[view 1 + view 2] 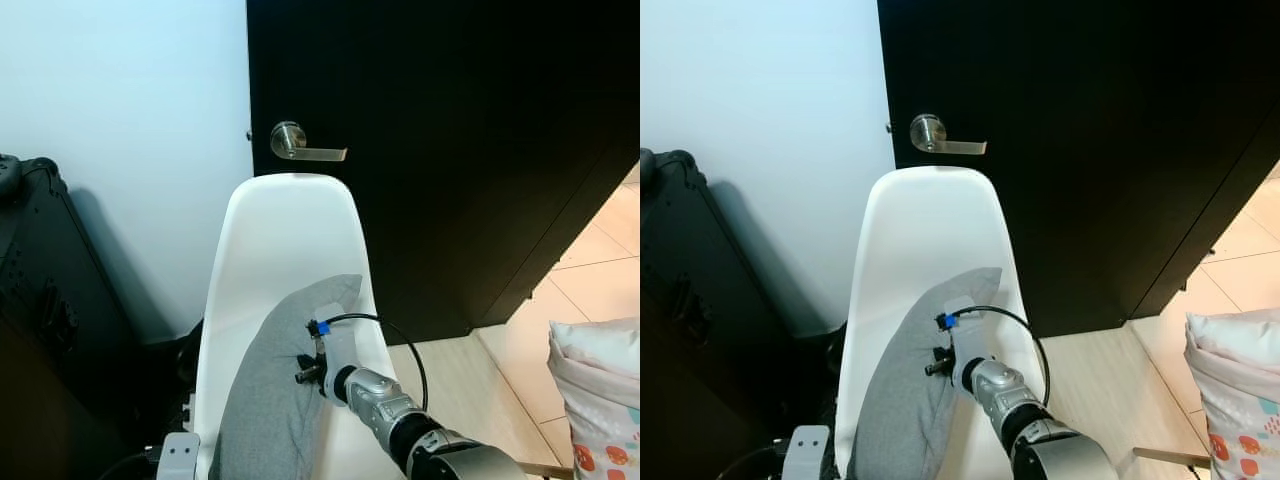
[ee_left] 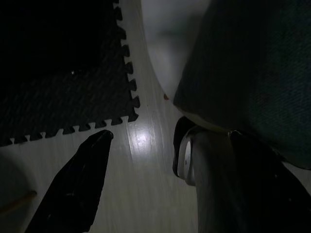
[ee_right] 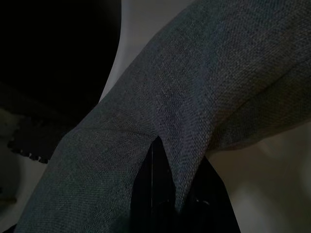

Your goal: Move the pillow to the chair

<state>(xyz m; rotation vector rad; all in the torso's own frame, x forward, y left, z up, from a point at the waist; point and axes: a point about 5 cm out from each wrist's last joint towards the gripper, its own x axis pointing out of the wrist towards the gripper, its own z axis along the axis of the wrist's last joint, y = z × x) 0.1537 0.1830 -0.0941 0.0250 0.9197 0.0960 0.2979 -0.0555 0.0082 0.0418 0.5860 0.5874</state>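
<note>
right gripper [image 3: 160, 160]: 1, fingers pinched on gray fabric of the pillow, arm reaching in over the seat
left gripper [image 2: 141, 155]: 1, fingers spread apart, low beside the chair over pale floor and a dark foam mat [image 2: 63, 92]
pillow [image 1: 275, 395]: 1 gray, held in the air over the chair by the right gripper
chair [image 1: 285, 230]: 1 white shell, backrest upper half bare
second cushion [image 1: 600, 400]: 1 white patterned, well apart at right
suitcase [image 1: 40, 300]: 1 black, close at left of chair
open room: tile floor to the right
door [image 1: 450, 130]: 1 black, lever handle [image 1: 300, 145] just above chair top
</note>
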